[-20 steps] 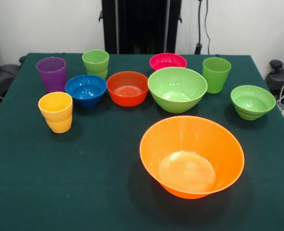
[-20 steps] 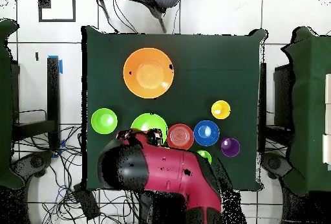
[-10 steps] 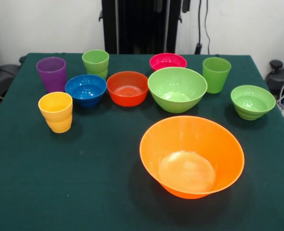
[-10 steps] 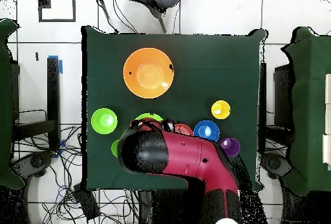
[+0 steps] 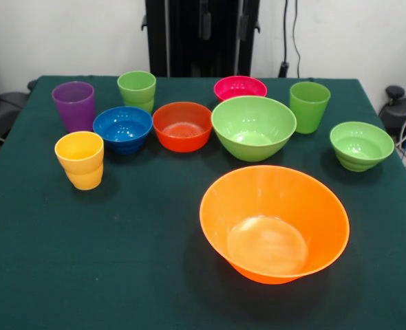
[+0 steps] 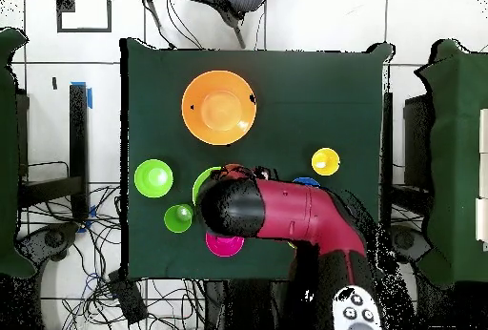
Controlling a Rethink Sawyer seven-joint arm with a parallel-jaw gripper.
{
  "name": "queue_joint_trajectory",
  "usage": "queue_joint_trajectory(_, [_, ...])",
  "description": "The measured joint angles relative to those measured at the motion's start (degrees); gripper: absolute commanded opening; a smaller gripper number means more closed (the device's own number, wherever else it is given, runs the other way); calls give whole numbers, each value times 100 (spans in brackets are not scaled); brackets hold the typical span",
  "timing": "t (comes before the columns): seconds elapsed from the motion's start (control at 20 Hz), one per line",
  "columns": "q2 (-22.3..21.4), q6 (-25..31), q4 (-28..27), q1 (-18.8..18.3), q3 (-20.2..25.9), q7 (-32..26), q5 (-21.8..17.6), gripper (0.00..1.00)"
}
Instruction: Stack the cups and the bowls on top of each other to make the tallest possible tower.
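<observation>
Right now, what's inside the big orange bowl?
Nothing: the big orange bowl shows only its glossy bare bottom in both views. What lies beneath it on the green tablecloth is covered.

From overhead, the arm [image 6: 286, 216] covers the red-orange bowl and the purple cup entirely for us, plus most of the large green bowl [image 6: 201, 181] at its ten o'clock and the blue bowl [image 6: 307, 182]. We can find the gripper in either view.
</observation>
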Motion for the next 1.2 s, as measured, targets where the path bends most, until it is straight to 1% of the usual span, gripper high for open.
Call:
queue_joint_trajectory(0.45, [510, 0, -438, -303, 432, 0, -221, 100])
queue_joint_trajectory(0.85, [682, -1, -549, -443, 752, 0, -253, 100])
queue_joint_trajectory(1.2, [847, -1, -608, -583, 950, 0, -415, 100])
